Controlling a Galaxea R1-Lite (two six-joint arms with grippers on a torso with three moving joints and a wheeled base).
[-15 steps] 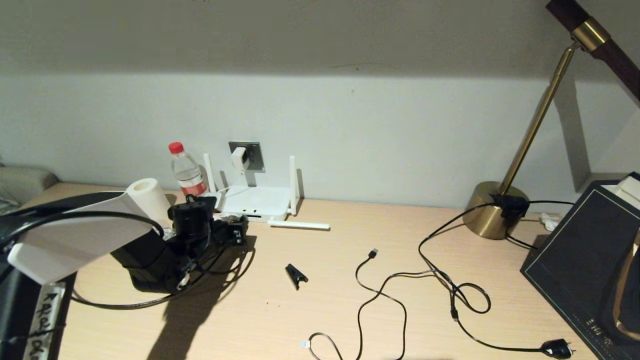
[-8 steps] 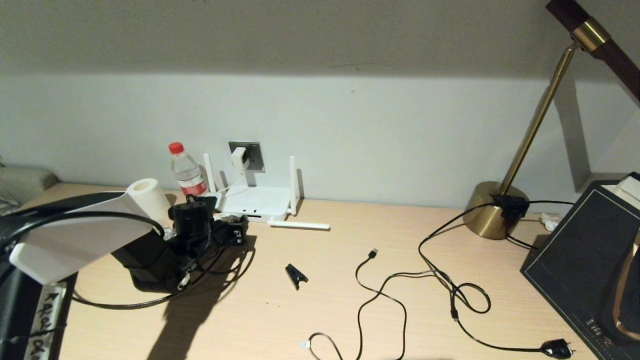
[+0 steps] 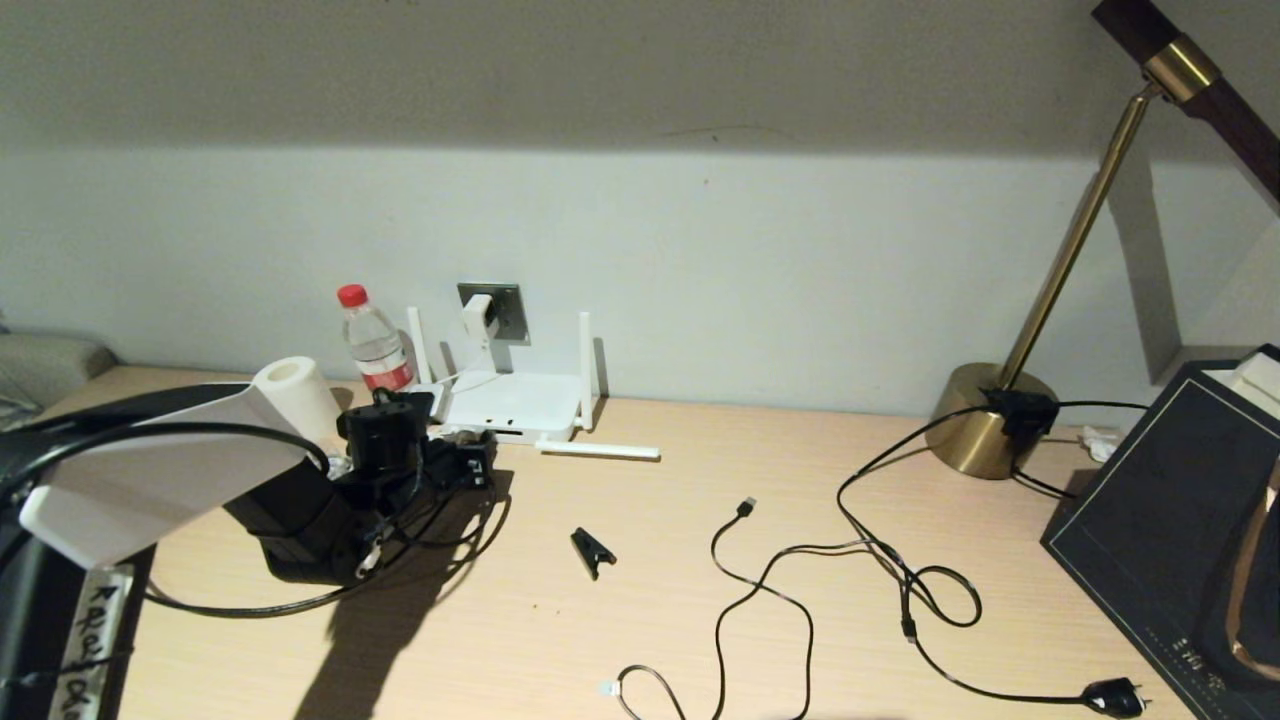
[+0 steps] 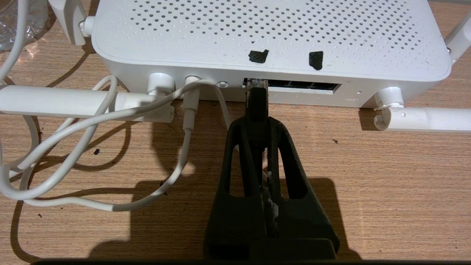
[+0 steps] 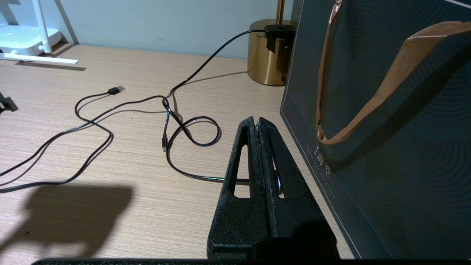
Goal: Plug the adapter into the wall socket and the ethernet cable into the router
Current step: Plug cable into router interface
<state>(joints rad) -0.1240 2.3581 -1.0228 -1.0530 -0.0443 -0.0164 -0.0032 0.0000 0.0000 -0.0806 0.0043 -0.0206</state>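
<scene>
Left hand (image 4: 257,121) sits low at the near edge of the router (image 4: 272,33), far left on the surface (image 3: 700,560). Its fingers (image 4: 239,158) are clamped on the ethernet cable (image 4: 257,101) just behind the clear plug, and the plug tip is at the mouth of the leftmost port in the router's port strip; I cannot tell whether it is fully seated. In the head view the left hand (image 3: 470,468) is just in front of the router (image 3: 510,405), with the black ethernet cable (image 3: 250,608) looping on the surface below the arm.

The adapter (image 3: 478,318) is already in the wall socket (image 3: 505,308) on the wall behind the router. Its thin white cord (image 4: 92,121) curls over the surface and enters a jack on the router's near edge, left of the ports.

Two router antennas stand upright; one antenna (image 3: 598,451) lies flat on the surface to the router's right.

Right hand (image 5: 257,123) hangs at the near right, fingers pressed together and holding nothing, beside a dark paper bag (image 5: 386,147).

Also present: water bottle (image 3: 373,345) and paper roll (image 3: 295,392) left of the router, a small black clip (image 3: 592,550) mid-surface, a USB cable (image 3: 750,590), brass lamp base (image 3: 985,420) at far right.
</scene>
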